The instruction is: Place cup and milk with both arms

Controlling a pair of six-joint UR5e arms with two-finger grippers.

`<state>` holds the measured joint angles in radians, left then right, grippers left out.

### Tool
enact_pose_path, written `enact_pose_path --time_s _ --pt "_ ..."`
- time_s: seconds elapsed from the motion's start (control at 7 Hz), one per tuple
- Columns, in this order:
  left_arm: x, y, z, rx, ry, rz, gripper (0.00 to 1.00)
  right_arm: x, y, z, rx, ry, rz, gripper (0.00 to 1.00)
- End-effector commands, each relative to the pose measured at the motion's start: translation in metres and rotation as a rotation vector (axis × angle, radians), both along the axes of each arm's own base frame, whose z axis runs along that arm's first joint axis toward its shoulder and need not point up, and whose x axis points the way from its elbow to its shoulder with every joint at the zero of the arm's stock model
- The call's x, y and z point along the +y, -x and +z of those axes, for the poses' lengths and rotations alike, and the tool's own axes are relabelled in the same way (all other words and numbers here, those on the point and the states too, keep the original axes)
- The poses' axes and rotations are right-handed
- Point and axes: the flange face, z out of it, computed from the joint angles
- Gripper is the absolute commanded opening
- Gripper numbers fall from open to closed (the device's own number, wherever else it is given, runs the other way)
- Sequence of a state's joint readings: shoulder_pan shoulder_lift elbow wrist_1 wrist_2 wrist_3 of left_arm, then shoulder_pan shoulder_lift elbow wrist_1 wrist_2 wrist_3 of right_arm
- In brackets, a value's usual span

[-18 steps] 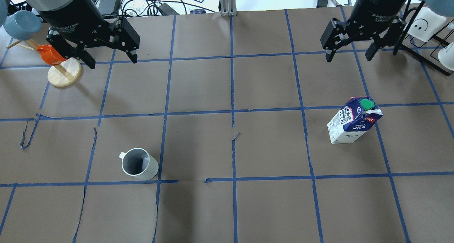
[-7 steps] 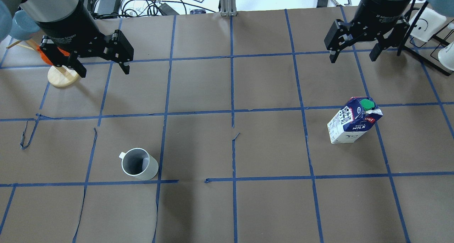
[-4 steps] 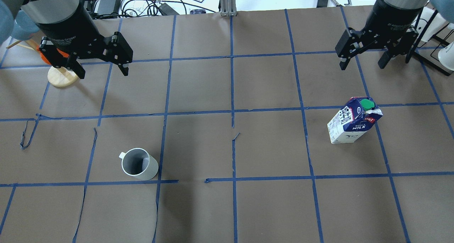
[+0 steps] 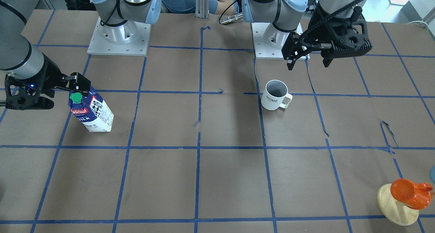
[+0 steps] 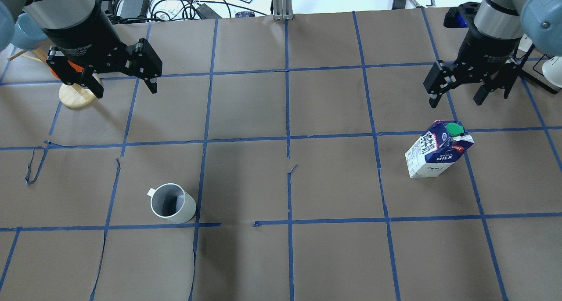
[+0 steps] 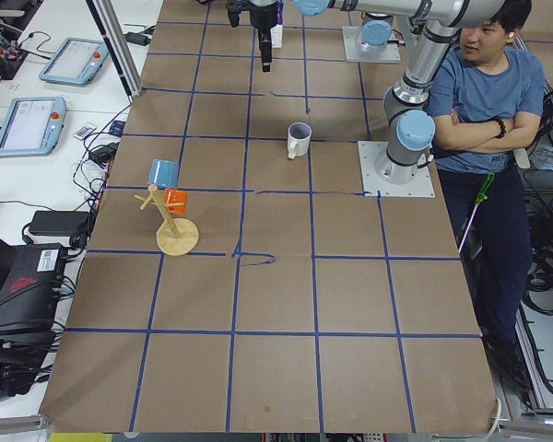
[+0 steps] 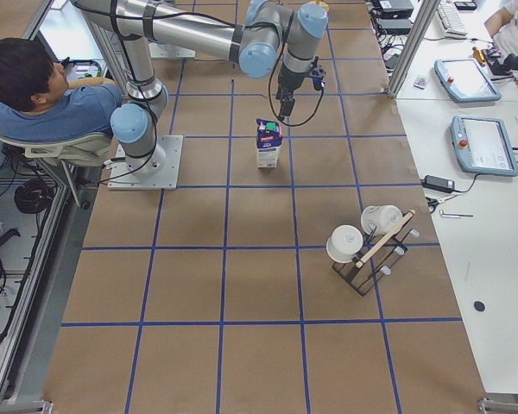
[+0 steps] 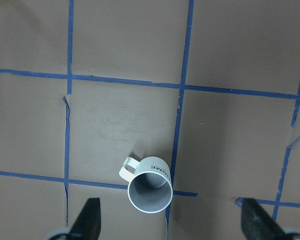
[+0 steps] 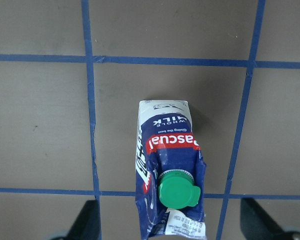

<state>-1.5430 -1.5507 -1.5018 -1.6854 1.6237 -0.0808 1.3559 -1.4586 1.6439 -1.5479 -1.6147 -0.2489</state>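
Brown paper covered the table (image 5: pixel 329 107), marked into squares by blue tape (image 5: pixel 287 107) and torn in places.

Left gripper (image 5: pixel 125 90): I read it as released, jaws spread wide with nothing between them, raised over the far left of the table. Its wrist view showed the white cup (image 5: pixel 172 203) low in frame between the two fingers (image 8: pixel 88 220), not touching either.

The cup stood upright on the left half, its base at a tape line, with the "HOME" lettering facing the front camera.

Right gripper (image 5: pixel 455 102): also released and empty, hanging above the milk carton (image 5: pixel 437 150). I saw no contact with it.

The carton stood upright on the right half, green cap (image 5: pixel 454 128) on top, beside a tape crossing.

A wooden stand (image 4: pixel 396 205) carrying an orange cup (image 4: pixel 407 188) sat at the far left corner. A man (image 6: pixel 479 92) in a blue T-shirt sat behind the robot with arms folded.
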Motion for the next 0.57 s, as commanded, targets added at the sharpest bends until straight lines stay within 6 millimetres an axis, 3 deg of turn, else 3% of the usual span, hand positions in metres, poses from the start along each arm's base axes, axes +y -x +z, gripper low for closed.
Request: enact_pose_path --time_s 0.0,0.14,0.43 --pt "-0.005 -0.004 0.000 0.017 0.000 0.016 1.00 0.003 0.003 -0.014 -0.009 -0.035 0.014 1.00" --pt "-0.004 -0.016 -0.004 0.013 -0.010 0.060 1.00 0.009 0.002 -0.030 -0.015 -0.060 0.031 1.00" --pt "0.014 -0.015 -0.046 0.023 -0.096 0.069 1.00 0.016 0.000 -0.045 -0.026 -0.086 0.030 1.00"
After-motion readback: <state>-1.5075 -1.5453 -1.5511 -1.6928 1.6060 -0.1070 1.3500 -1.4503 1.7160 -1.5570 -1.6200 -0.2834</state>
